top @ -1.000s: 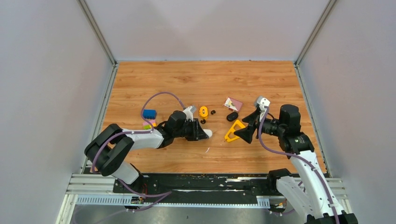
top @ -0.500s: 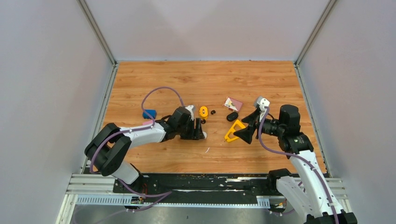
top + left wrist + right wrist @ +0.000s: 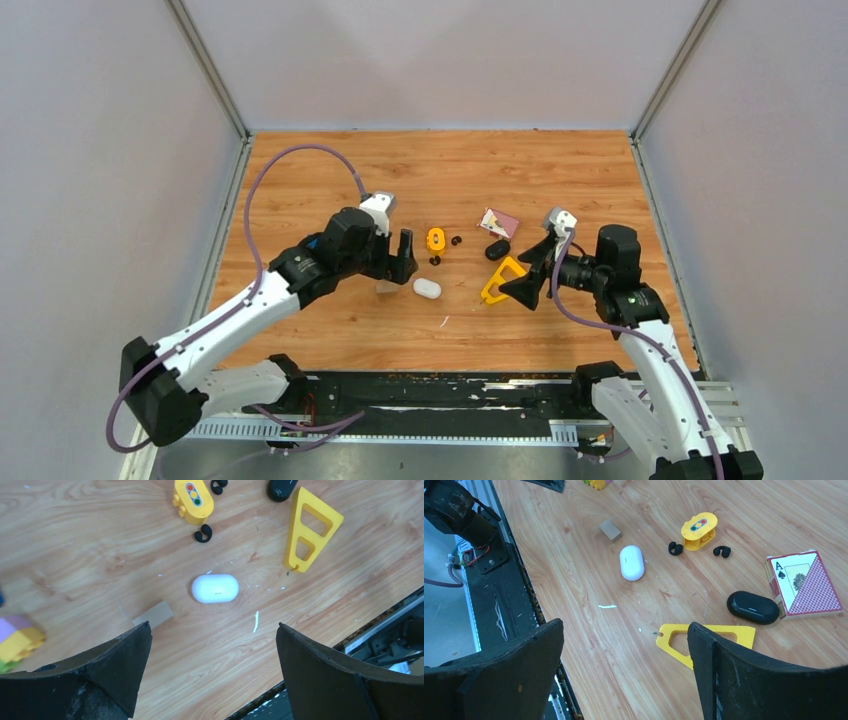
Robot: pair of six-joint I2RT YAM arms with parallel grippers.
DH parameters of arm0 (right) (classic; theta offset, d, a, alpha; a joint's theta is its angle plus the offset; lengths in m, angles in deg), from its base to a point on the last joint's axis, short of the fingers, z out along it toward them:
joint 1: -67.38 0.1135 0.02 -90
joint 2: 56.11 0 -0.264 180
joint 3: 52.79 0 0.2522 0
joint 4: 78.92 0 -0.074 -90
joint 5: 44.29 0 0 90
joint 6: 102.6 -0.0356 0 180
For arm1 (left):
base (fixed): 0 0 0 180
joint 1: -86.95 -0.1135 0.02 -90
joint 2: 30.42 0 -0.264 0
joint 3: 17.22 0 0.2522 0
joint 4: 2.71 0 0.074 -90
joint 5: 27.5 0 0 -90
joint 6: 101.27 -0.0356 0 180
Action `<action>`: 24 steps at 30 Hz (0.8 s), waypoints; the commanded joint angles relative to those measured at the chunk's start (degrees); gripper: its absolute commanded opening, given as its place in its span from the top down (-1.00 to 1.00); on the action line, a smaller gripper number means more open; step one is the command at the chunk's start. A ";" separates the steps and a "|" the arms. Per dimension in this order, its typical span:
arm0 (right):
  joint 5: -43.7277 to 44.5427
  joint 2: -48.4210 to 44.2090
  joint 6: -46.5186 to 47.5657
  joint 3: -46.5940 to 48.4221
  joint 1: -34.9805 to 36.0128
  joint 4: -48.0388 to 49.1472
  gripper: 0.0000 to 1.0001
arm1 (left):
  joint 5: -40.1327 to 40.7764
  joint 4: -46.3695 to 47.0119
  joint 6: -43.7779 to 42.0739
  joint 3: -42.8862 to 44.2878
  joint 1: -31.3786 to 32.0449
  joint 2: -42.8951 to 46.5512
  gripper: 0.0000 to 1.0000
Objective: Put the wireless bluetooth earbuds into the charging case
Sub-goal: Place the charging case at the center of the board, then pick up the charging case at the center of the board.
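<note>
A closed white charging case lies flat on the wood table. Two black earbuds lie loose beside a yellow traffic-light block; the second bud is on its right side. A closed black case rests near the playing cards. My left gripper hangs open above and just left of the white case, holding nothing. My right gripper stands open over the yellow triangle.
A small tan block lies left of the white case. A playing-card pack sits behind the black case. Coloured bricks lie at the left. The black rail runs along the near edge.
My left gripper opened, let go of the white case and lifted back to the left; the case now lies on the table. The right jaws spread slightly wider; that arm stayed put.
</note>
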 commanded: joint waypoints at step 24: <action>15.12 47.89 21.96 37.74 1.84 -26.27 -0.08 | 16.43 14.46 -21.61 -19.05 0.06 28.40 -1.00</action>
